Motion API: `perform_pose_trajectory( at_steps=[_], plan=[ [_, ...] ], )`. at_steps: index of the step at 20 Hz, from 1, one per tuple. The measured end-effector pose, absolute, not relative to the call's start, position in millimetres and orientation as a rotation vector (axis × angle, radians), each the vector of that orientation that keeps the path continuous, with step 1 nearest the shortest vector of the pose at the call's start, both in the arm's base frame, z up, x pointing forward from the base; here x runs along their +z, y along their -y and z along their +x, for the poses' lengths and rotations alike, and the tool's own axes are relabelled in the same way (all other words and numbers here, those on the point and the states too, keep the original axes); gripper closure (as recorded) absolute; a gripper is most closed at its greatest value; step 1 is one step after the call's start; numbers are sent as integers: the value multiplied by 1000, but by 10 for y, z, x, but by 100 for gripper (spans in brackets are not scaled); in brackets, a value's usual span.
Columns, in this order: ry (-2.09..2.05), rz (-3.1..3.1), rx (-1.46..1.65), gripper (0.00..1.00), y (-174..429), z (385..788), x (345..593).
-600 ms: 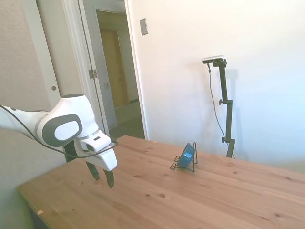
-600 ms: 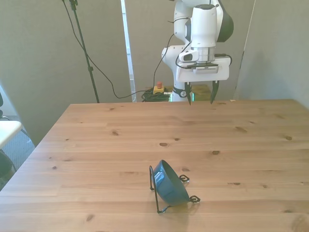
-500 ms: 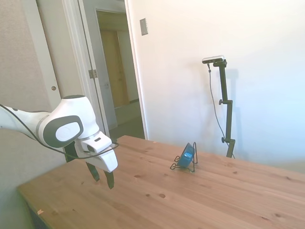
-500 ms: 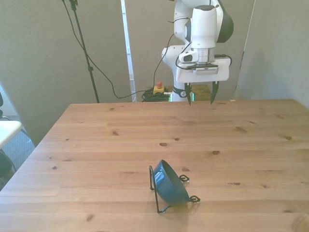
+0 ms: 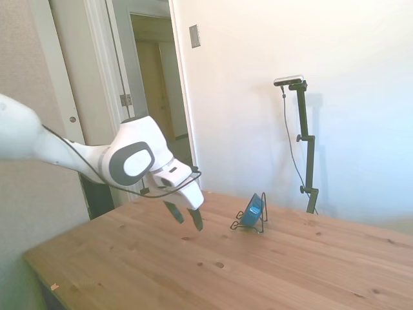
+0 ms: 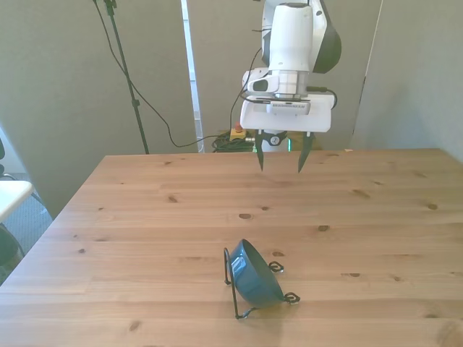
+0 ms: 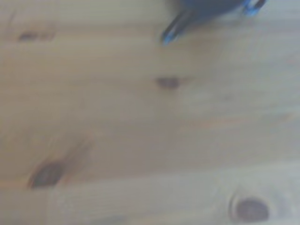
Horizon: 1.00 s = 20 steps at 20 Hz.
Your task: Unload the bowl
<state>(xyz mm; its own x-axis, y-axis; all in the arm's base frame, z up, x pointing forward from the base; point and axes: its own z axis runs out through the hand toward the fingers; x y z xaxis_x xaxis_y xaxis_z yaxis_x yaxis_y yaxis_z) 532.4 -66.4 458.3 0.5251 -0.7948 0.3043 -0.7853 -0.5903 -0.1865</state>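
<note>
Honestly looks like an approach with nothing in hand yet: gripper (image 6: 281, 158) hanging above the wooden table (image 6: 145, 217) with fingers spread apart and empty, well short of the bowl (image 6: 251, 272)

Bowl propped on edge in a thin black wire rack (image 6: 237, 288), tilted, sitting toward the camera-side edge of the table in the front view, a bit to the front view's left of the gripper

Biggest worry, as a guess: grabbing rim and wire together, or dragging the whole rack along, since that rack looks light and not fixed to anything. Could also tip the bowl off the wires if one finger bumps the rounded outside on the way down. Glazed and curved, so probably slippery on a shallow pinch. Tilt needs matching too, or the fingers just skate off the rim

Views differ a lot. Front view gives the finger gap and the bowl's dark inside facing the front view's right. Side view shows the bowl (image 5: 254, 211) nearly edge-on, standing steep in the rack (image 5: 244, 225), plus the gap between gripper (image 5: 188, 217) and bowl along the table. Wrist view mostly blurry wood grain and knots, with just a dark sliver of the bowl (image 7: 206, 4) and a bit of wire (image 7: 172, 29) at the frame edge, so no use for alignment yet
</note>
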Motion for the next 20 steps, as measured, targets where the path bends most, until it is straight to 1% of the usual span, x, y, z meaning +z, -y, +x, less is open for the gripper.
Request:
perform_pose_trajectory(
  at_steps=[4,5,9,15,20],
  plan=[
    [-1437,-2684,-645,0,727,5896,4597],
    [-1434,-2678,-666,0,658,6148,4572],
    [-1485,-2669,-762,0,734,6260,4599],
    [-1579,-2614,-878,0,870,6671,4469],
    [-1641,-2594,-938,0,941,6922,4404]
  ],
)
